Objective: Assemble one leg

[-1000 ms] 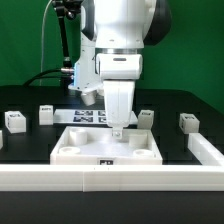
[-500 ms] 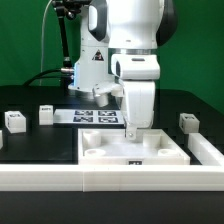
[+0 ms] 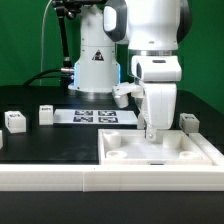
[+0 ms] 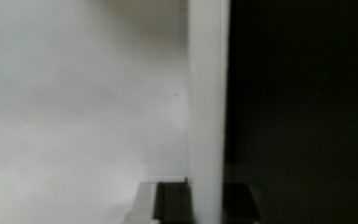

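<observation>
The large white square panel (image 3: 128,150) lies flat at the front of the black table, toward the exterior view's right. My gripper (image 3: 151,133) points straight down and is shut on the panel's raised rim (image 4: 208,90) at its far edge. In the wrist view my gripper (image 4: 206,205) has its two dark fingers (image 4: 172,205) on either side of that rim, with the panel's flat face (image 4: 87,100) on one side and the black table (image 4: 309,100) on the other. Four small white legs with marker tags stand loose on the table (image 3: 14,121) (image 3: 46,114) (image 3: 189,122).
The marker board (image 3: 95,115) lies behind the panel, in front of the arm's base (image 3: 95,70). A long white rail (image 3: 60,178) runs along the table's front edge, touching the panel's front. The leg at the exterior view's right stands close beside my gripper.
My gripper has slid toward the exterior view's right, and the white panel has moved with it along the front rail. A leg seen earlier behind the panel is now hidden by the arm.
</observation>
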Motion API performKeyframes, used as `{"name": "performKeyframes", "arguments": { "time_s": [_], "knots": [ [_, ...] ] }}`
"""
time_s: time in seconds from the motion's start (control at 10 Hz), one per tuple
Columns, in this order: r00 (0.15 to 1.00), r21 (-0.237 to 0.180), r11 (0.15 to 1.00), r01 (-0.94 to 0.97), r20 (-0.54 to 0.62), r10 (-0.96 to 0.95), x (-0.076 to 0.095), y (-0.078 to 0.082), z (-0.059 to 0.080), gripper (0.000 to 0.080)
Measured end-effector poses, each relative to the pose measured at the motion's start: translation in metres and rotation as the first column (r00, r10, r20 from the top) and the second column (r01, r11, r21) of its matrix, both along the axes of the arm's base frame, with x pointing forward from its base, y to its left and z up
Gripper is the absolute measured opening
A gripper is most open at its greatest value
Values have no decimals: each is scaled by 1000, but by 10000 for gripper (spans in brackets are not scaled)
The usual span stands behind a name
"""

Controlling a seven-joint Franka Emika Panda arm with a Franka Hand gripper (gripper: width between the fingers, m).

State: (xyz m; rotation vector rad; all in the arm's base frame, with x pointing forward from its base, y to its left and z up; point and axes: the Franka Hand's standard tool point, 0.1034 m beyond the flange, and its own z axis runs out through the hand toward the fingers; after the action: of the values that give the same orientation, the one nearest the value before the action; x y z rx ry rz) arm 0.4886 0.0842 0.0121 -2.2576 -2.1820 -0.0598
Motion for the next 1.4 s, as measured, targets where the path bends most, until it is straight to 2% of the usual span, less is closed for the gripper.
{"name": "performKeyframes", "arguments": {
  "time_s": [0.5, 0.6, 0.7, 0.8, 0.9, 1.0, 1.1, 1.3, 1.4],
  "knots": [
    [1000, -8, 1000, 26, -12, -26, -1, 1, -1, 69],
    [1000, -8, 1000, 26, -12, -26, -1, 1, -1, 284],
    [1000, -8, 1000, 26, -13, -27, -1, 1, -1, 284],
    [1000, -8, 1000, 27, -13, -27, -1, 1, -1, 467],
    [1000, -8, 1000, 27, -13, -27, -1, 0, -1, 585],
    [1000, -8, 1000, 27, -13, -27, -1, 0, -1, 585],
    [1000, -8, 1000, 27, -13, -27, -1, 0, -1, 636],
    [999, -7, 999, 34, -9, -34, -1, 0, 0, 646],
    [998, -5, 998, 70, 6, -70, -3, 1, 9, 649]
  ]
}}
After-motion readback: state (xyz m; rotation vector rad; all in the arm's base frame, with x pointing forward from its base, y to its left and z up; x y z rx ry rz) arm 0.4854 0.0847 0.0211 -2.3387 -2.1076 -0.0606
